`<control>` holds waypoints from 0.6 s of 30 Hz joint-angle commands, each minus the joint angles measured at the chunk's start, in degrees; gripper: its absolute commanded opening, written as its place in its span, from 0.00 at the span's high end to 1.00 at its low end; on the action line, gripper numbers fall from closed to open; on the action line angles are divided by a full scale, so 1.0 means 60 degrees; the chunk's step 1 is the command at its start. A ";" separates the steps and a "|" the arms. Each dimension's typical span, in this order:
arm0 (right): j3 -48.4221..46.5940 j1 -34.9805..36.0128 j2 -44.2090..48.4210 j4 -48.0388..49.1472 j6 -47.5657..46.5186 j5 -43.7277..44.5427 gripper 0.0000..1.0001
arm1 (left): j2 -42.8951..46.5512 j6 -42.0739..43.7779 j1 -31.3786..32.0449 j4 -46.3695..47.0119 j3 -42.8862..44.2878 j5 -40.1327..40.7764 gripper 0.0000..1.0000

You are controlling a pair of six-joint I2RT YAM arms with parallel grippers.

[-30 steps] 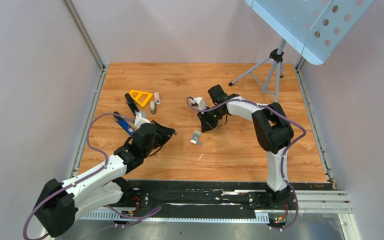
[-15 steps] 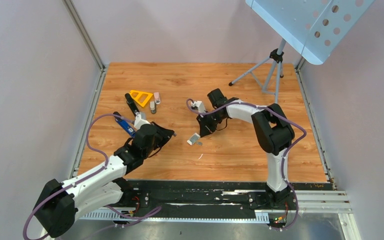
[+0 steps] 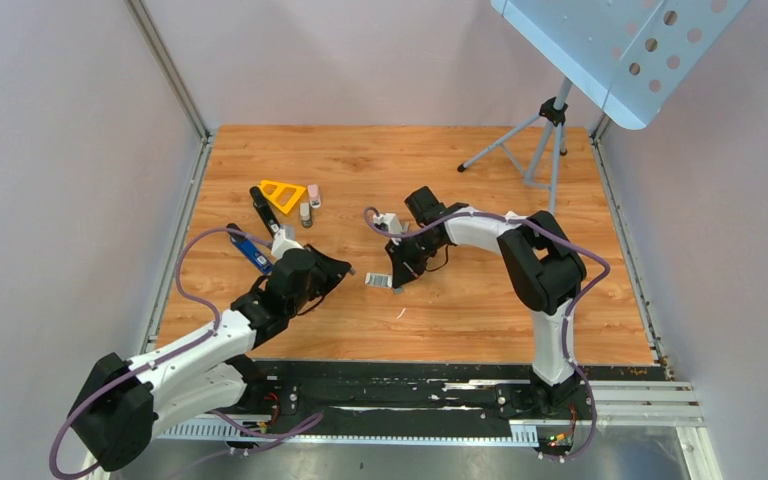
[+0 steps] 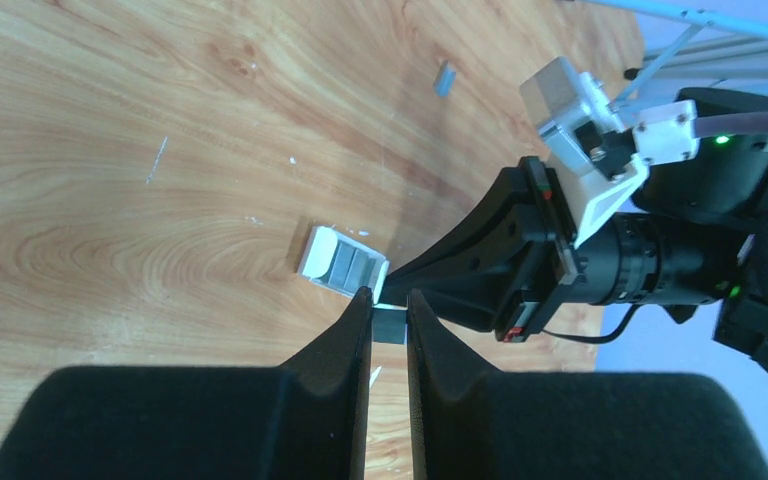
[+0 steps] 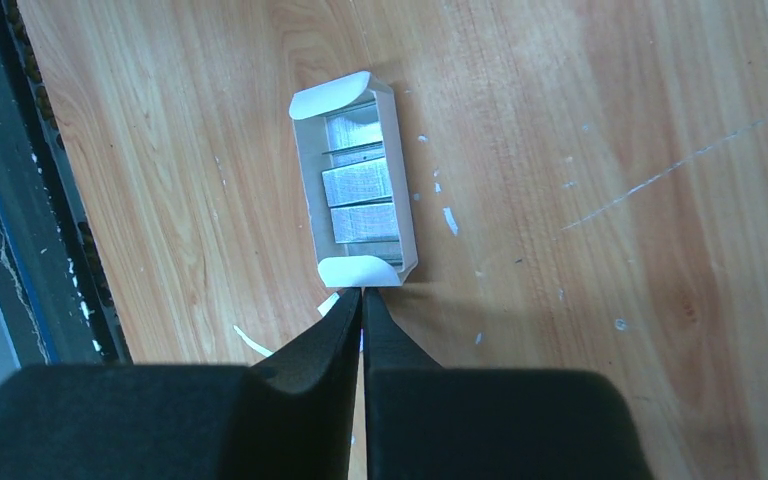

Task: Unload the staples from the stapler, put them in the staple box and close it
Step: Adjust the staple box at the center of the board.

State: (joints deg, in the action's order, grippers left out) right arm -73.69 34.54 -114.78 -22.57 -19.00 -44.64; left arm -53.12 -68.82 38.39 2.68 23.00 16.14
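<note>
Staples (image 4: 389,326) pinched in the left claw (image 4: 388,300) hover beside the white tray (image 5: 305,190); right claw (image 5: 362,300), tips closed at its flap, likely steadies it. Next: align, release.

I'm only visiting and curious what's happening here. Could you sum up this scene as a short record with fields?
left gripper: closed on a small grey bar of staples
right gripper: shut, tips at the near end of the white staple box
box contents: silvery staple bars
stapler: black, lying beside a yellow triangle, neither gripper on it
table: wood-grain
</note>
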 commanded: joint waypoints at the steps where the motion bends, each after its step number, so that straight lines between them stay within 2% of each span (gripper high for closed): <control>1: 0.0239 0.0103 0.0164 -0.0179 0.0255 0.0303 0.94 | -0.0593 0.0130 0.0056 0.0385 0.0125 -0.0326 1.00; 11: 0.0985 -0.0403 0.1099 -0.0165 -0.0104 0.0599 0.92 | -0.2927 0.1753 0.0061 -0.0139 0.1941 -0.1523 1.00; 18: 0.1077 -0.0664 0.1218 -0.0151 -0.0136 0.0644 0.91 | -0.4304 0.2792 0.0219 -0.1413 0.3574 -0.2057 1.00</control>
State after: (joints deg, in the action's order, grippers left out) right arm -68.07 32.21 -108.77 -22.48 -19.00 -41.74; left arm -75.33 -57.41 38.48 0.01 39.88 6.28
